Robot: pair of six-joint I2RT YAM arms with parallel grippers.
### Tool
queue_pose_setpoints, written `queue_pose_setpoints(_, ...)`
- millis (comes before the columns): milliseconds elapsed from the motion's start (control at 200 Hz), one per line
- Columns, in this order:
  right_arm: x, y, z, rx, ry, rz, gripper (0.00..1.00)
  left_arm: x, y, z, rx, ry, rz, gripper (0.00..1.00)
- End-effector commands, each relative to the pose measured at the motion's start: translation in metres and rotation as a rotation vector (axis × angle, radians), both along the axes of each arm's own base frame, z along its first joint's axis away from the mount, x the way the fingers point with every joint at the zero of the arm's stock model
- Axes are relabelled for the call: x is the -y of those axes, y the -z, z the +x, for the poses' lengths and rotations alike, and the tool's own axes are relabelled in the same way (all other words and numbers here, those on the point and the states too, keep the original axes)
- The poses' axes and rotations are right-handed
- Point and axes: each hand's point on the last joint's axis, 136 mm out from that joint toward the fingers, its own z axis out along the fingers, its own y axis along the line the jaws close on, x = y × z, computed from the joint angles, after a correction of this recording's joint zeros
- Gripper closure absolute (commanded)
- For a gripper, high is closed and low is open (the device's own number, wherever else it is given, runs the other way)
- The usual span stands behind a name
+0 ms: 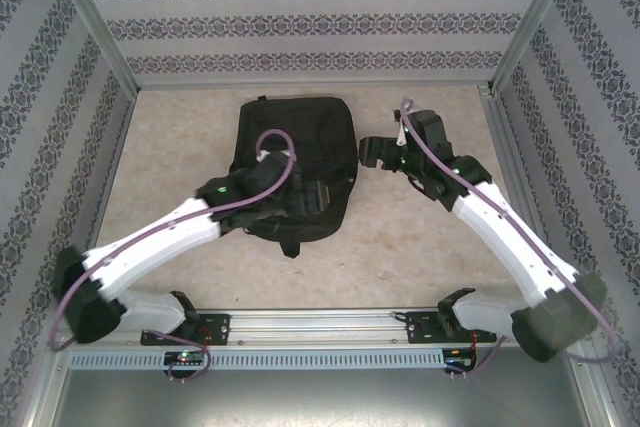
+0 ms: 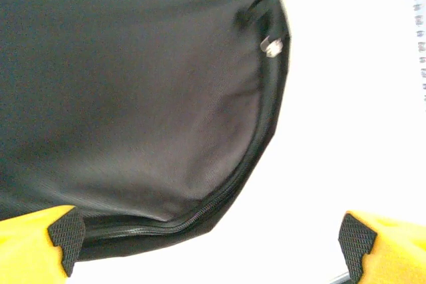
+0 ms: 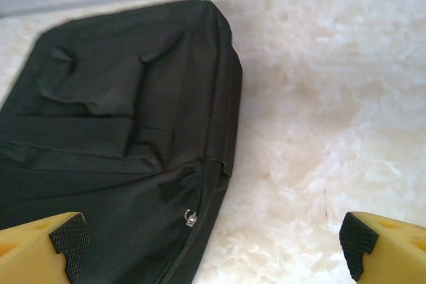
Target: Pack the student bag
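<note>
The student bag [image 1: 296,152] is a large black backpack lying flat in the middle of the table. My left gripper [image 1: 306,197] hovers over its near part. In the left wrist view the left gripper [image 2: 208,244] is open, its pads [image 2: 64,236] spread wide above the bag's curved zipper seam [image 2: 200,212] and a metal zipper pull [image 2: 271,46]. My right gripper [image 1: 384,152] is just off the bag's right edge. In the right wrist view the right gripper [image 3: 210,247] is open and holds nothing. Below it lie the bag [image 3: 113,144], a zipper pull [image 3: 191,217] and bare table.
The beige marbled table [image 1: 420,237] has free room to the right of the bag and in front of it. Patterned walls with metal posts [image 1: 95,22] close in the left, right and back. A metal rail [image 1: 320,325] carries both arm bases at the near edge.
</note>
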Motion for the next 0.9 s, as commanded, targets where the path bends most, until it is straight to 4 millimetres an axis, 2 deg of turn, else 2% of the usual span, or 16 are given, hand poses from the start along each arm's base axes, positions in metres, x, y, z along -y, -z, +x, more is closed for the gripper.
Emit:
queue_pose_setpoints(0,0.018,-0.024,0.002,0.135,0.076,-0.004,0.02,-0.062,-0.048,0.013,0.281,0.012,0.277,0.00)
queue_pose_setpoints(45,0.031,-0.023,0.004,0.167,0.135,-0.023,0.02,-0.089,-0.064,0.025,0.369,-0.092,0.378,0.00)
queue_pose_setpoints(115,0.037,-0.017,0.010,0.237,0.120,-0.065,0.02,-0.136,-0.086,0.040,0.496,-0.328,0.520,0.00)
queue_pose_setpoints(170,0.041,-0.007,0.013,0.271,0.110,-0.090,0.02,-0.148,-0.092,0.053,0.594,-0.346,0.600,0.00)
queue_pose_setpoints(220,0.050,0.002,0.014,0.275,0.138,-0.104,0.02,-0.156,-0.076,0.067,0.614,-0.302,0.641,0.00)
queue_pose_setpoints(275,0.060,0.010,0.015,0.286,0.167,-0.120,0.02,-0.168,-0.048,0.081,0.580,-0.263,0.623,0.00)
queue_pose_setpoints(330,0.067,0.021,0.014,0.311,0.163,-0.164,0.02,-0.198,-0.017,0.092,0.498,-0.301,0.603,0.00)
queue_pose_setpoints(415,0.074,0.037,0.011,0.374,0.139,-0.230,0.02,-0.238,0.027,0.097,0.389,-0.383,0.553,0.00)
queue_pose_setpoints(525,0.092,0.062,0.006,0.406,0.160,-0.284,0.02,-0.276,0.068,0.094,0.351,-0.498,0.511,0.00)
queue_pose_setpoints(700,0.142,0.105,-0.002,0.330,0.346,-0.313,0.02,-0.293,0.119,0.084,0.362,-0.497,0.467,0.00)
queue_pose_setpoints(719,0.146,0.106,-0.002,0.331,0.368,-0.309,0.02,-0.294,0.124,0.084,0.356,-0.501,0.460,0.00)
queue_pose_setpoints(734,0.150,0.116,-0.005,0.313,0.375,-0.314,0.02,-0.294,0.128,0.085,0.355,-0.499,0.452,0.00)
queue_pose_setpoints(844,0.172,0.140,-0.009,0.309,0.452,-0.298,0.02,-0.285,0.128,0.104,0.388,-0.450,0.364,0.01)
queue_pose_setpoints(894,0.177,0.139,-0.005,0.324,0.469,-0.262,0.02,-0.287,0.127,0.112,0.417,-0.491,0.325,0.01)
